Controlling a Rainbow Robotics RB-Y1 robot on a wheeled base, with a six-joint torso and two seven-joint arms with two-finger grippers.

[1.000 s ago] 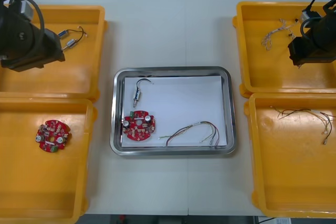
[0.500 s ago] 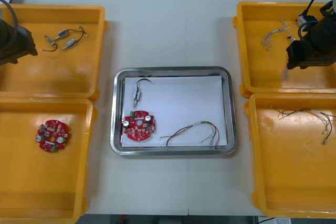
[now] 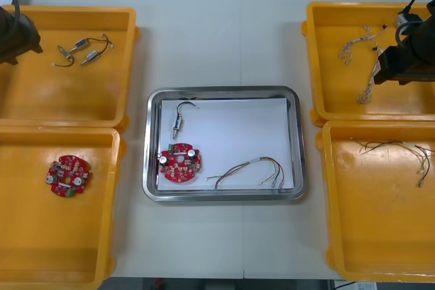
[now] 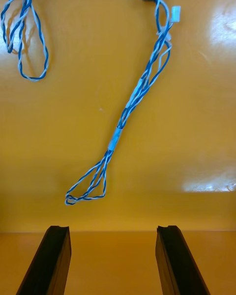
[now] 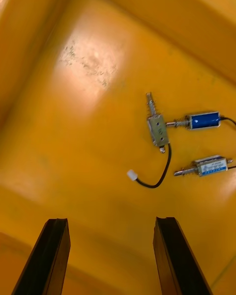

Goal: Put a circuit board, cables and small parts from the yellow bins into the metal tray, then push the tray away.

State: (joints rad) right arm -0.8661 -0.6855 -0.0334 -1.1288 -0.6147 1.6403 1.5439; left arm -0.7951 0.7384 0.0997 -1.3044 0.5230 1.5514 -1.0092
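Twisted blue-white cable (image 4: 114,138), newly drawn out long

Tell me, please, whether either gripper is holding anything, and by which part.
Nothing is held. The right gripper is open short of the blue and white cable; the left gripper is open short of the small metal parts.
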